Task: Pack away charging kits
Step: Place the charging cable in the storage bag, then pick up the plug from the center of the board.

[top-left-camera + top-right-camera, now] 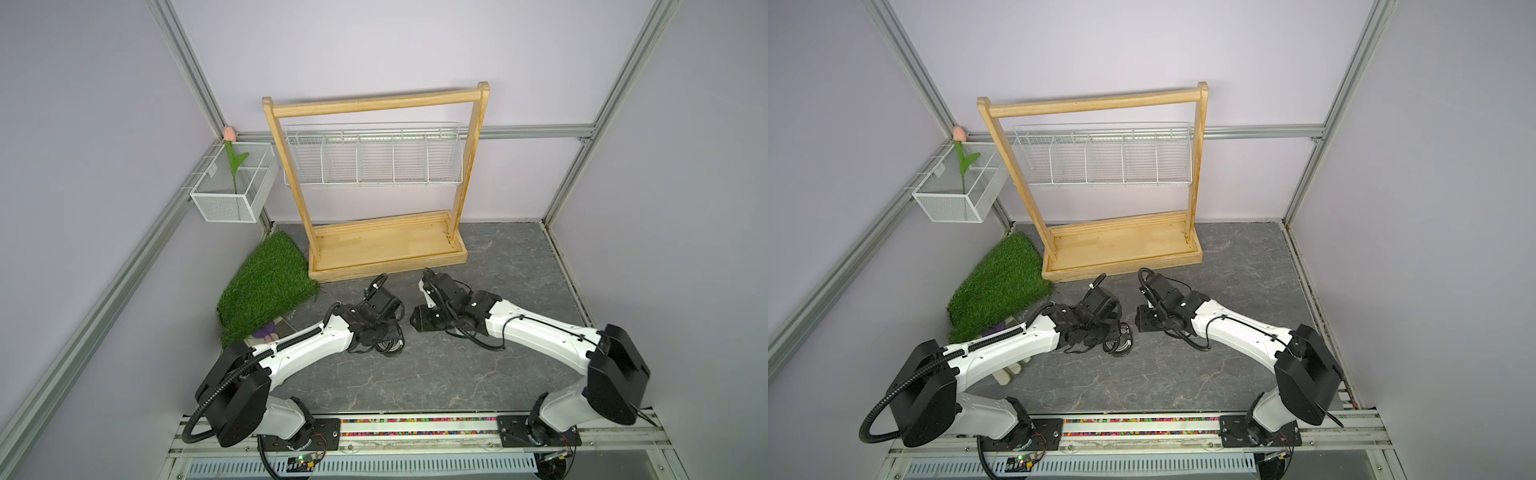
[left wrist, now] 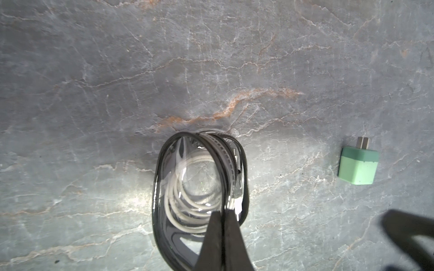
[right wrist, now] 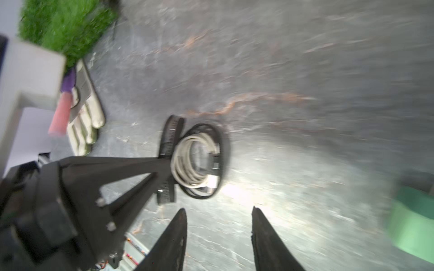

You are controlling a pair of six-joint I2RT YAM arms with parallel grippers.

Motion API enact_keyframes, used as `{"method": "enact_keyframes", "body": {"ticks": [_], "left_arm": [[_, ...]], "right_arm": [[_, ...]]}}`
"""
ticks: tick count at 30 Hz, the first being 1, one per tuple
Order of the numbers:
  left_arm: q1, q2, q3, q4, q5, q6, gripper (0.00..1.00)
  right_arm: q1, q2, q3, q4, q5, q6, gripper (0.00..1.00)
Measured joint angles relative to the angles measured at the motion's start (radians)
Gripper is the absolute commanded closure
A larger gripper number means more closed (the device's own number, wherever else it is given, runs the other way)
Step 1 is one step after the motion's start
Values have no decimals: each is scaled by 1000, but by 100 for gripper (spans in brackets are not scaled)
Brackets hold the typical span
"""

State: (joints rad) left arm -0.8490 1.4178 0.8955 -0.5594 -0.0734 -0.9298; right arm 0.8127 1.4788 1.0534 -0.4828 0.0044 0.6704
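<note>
Charger block (image 2: 358, 165) near clear pouch (image 2: 157, 162)

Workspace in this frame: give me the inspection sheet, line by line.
Surface: grey stone-look tabletop, no spills seen.
Job's things: white cable coil inside the clear pouch; mint charger block loose on the table, apart.
Clutter: grass mat; pale glove-like item beside it.
Grippers: left gripper shut on the pouch's rim; right gripper open, empty.
Cables: black conduit along the left arm.
Surroundings: wooden rack with wire basket; mesh bin holding a tulip.
</note>
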Motion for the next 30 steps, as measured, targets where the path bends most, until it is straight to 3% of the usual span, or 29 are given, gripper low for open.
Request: {"method": "enact_keyframes", "body": {"ticks": [5, 9, 17, 30], "left_arm": [[0, 23, 30, -18, 2, 11, 100], [0, 28, 54, -34, 3, 23, 100], [0, 28, 70, -52, 3, 26, 100], [0, 28, 70, -53, 3, 26, 100]], "right_arm": [[-112, -41, -89, -91, 72, -51, 31], [-153, -36, -114, -124, 103, -91, 27], [-225, 23, -118, -123, 136, -148, 28], [-230, 107, -128, -76, 127, -173, 41]]}}
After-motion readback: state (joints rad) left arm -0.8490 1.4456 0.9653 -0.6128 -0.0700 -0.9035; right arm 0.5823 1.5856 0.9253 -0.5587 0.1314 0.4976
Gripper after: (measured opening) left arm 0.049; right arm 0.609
